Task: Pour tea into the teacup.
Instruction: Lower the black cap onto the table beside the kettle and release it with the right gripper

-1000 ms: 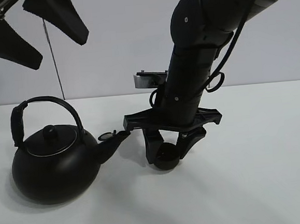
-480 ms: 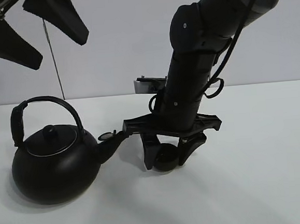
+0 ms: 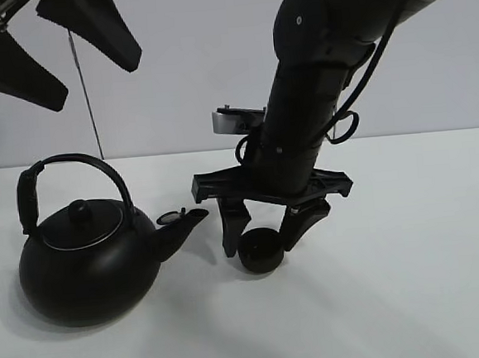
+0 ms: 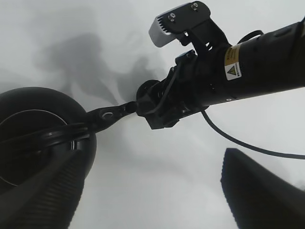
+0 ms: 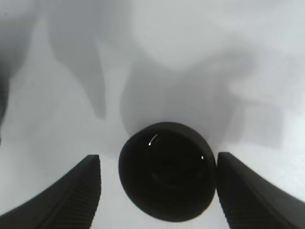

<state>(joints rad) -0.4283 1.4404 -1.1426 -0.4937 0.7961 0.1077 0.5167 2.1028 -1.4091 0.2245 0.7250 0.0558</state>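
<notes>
Teacup (image 3: 259,252) sat by kettle (image 3: 89,265) spout. Right gripper (image 3: 262,242) apart around it, one finger touching. Left gripper (image 3: 95,81) apart, up high; next, grab kettle handle.

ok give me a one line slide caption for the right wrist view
Right hand open, its two fingers flanking the glossy black teacup standing on the white table.

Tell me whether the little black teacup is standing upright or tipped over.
Upright: the teacup sits on the table, its round mouth facing up. Whether it holds tea cannot be told.
</notes>
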